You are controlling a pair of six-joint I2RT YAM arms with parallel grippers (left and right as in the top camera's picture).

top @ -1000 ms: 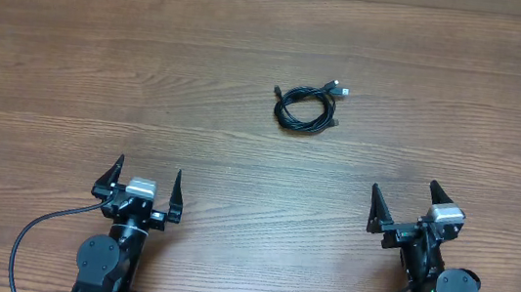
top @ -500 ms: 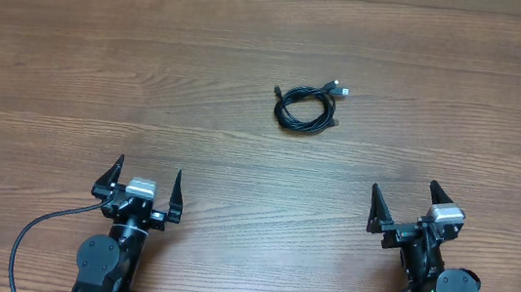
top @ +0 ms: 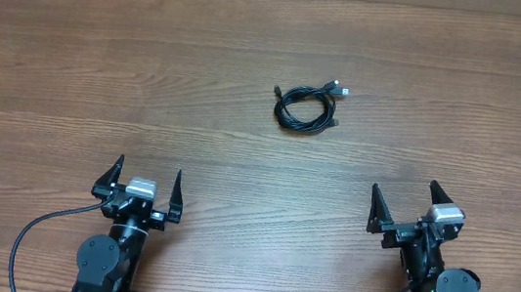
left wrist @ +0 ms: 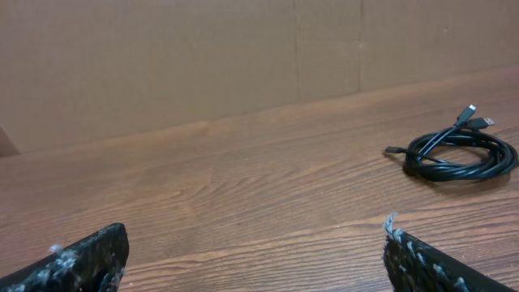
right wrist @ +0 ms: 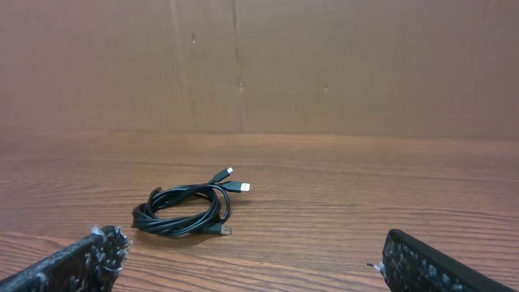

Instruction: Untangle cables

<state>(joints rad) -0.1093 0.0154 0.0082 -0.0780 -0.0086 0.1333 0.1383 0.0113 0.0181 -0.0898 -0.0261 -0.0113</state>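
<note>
Left claw (top: 148, 178) agape | right claw (top: 403, 198) agape | cables (top: 306, 110) coiled, well apart | cardboard wall (right wrist: 340, 65) behind

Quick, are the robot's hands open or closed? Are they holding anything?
Left gripper: open, holding nothing.
Right gripper: open, holding nothing.

A brown wood-grain surface (top: 73, 66) fills the scene, its grain running side to side. Along its far edge stands a plain tan cardboard-like wall (left wrist: 162, 57) with vertical seams (right wrist: 235, 65). Light is soft and even.
</note>
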